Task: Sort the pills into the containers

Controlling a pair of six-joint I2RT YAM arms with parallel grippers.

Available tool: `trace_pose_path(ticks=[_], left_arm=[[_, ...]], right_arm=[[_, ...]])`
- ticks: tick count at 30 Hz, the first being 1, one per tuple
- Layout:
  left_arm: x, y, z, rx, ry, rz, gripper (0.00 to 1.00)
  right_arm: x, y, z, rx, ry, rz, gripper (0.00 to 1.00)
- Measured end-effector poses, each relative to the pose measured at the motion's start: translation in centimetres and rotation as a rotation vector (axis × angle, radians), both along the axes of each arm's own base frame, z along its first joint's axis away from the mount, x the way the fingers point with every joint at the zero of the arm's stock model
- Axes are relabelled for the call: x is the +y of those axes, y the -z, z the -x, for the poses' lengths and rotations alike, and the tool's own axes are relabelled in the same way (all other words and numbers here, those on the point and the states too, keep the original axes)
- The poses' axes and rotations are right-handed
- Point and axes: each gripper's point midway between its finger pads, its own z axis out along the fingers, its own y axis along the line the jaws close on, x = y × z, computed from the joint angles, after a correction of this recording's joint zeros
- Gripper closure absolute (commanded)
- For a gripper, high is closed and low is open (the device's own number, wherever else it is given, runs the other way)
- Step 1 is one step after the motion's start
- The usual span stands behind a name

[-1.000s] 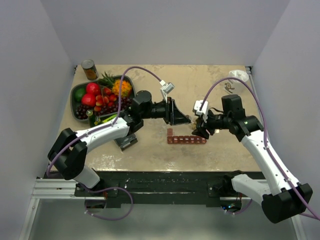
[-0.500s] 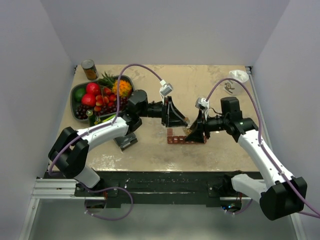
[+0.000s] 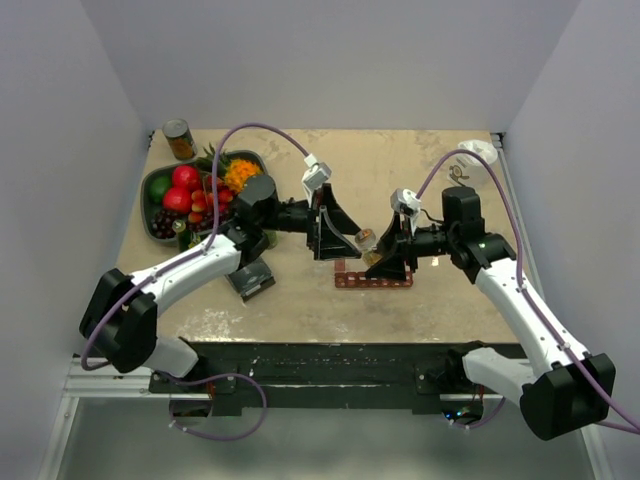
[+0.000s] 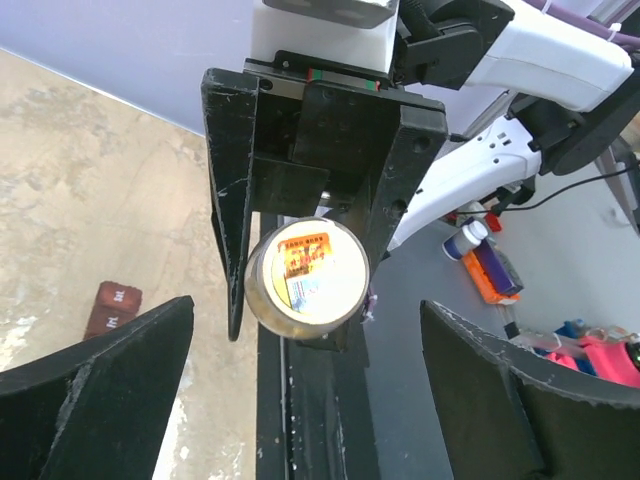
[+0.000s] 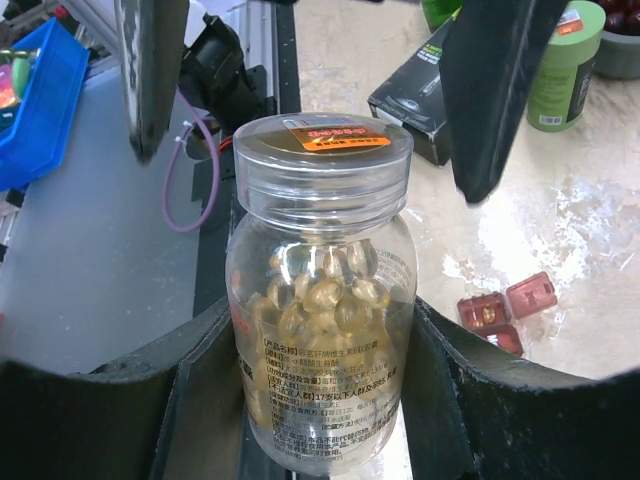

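Observation:
My right gripper (image 5: 320, 335) is shut on a clear pill bottle (image 5: 322, 300), held sideways over the table with its clear lid (image 5: 323, 150) on. The bottle is full of golden pills (image 5: 330, 295). My left gripper (image 4: 310, 400) faces the lid end-on and is open, its fingers (image 5: 150, 70) spread wide on either side of the lid without touching it. From above, the bottle (image 3: 366, 240) shows between the left gripper (image 3: 335, 235) and the right gripper (image 3: 388, 258). The dark red containers strip (image 3: 375, 280) lies just below them, with lids up at its left end (image 5: 505, 305) and one pill (image 5: 483, 313) inside.
A grey fruit bowl (image 3: 152, 188) and a can (image 3: 179, 139) stand at the back left. A black box (image 3: 252, 281) lies by the left arm, and a green tub (image 5: 565, 60) stands near it. A white object (image 3: 478, 150) sits at the back right corner.
My left gripper has opened wide and drawn back to the left off the lid. The right gripper shifted slightly left with the bottle, which now shows between the two.

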Motion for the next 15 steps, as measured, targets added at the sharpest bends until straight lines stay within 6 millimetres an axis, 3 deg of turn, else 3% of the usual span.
trace_pose_path(ticks=[8,15], left_arm=[[3.5,-0.2,-0.2,-0.064,-0.085,-0.048,0.01],[6.3,-1.2,-1.5,-0.137,-0.282,-0.098,0.03]], right_arm=[[-0.3,0.1,-0.3,-0.068,0.004,0.032,1.0],[-2.0,0.7,-2.2,-0.264,0.074,0.191,1.0]])
